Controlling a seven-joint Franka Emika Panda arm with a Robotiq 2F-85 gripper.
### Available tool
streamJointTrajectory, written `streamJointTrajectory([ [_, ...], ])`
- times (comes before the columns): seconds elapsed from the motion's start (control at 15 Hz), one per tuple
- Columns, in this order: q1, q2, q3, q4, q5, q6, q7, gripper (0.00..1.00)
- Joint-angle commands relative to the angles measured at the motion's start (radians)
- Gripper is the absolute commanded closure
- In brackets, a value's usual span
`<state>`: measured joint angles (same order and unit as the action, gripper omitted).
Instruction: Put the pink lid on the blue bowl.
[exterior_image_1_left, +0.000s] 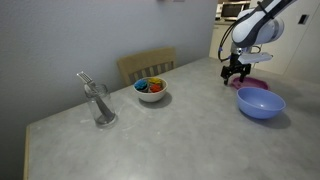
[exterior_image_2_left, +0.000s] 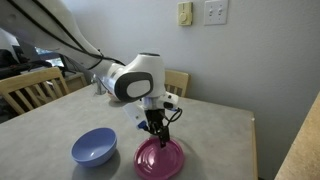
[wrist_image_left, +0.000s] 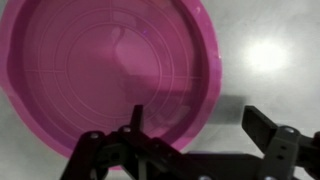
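Observation:
The pink lid (exterior_image_2_left: 160, 158) lies flat on the grey table, right beside the blue bowl (exterior_image_2_left: 94, 147). In an exterior view the lid (exterior_image_1_left: 253, 84) peeks out behind the blue bowl (exterior_image_1_left: 261, 102). My gripper (exterior_image_2_left: 155, 131) hangs just above the lid's far edge, pointing down. In the wrist view the lid (wrist_image_left: 100, 65) fills the upper left, and my gripper (wrist_image_left: 195, 125) is open with one finger over the lid and one over the bare table, straddling the rim. It holds nothing.
A small white bowl with colourful contents (exterior_image_1_left: 151, 90) and a clear glass with a utensil (exterior_image_1_left: 100, 104) stand further along the table. A wooden chair (exterior_image_1_left: 147, 65) is at the table's far edge. The table edge (exterior_image_2_left: 250, 150) is close to the lid.

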<state>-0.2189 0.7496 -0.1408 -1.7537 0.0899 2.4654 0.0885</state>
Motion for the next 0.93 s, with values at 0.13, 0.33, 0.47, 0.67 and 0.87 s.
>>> streamJointTrajectory([
  [0.13,-0.02,0.019,0.017,0.015,0.032,-0.032,-0.012,0.0],
  [0.33,-0.019,0.022,0.016,0.018,0.033,-0.033,-0.011,0.2],
  [0.47,-0.019,0.02,0.018,0.019,0.035,-0.034,-0.012,0.31],
  [0.67,-0.016,0.017,0.021,0.025,0.031,-0.044,-0.018,0.54],
  [0.87,-0.018,0.013,0.022,0.028,0.031,-0.053,-0.021,0.74],
])
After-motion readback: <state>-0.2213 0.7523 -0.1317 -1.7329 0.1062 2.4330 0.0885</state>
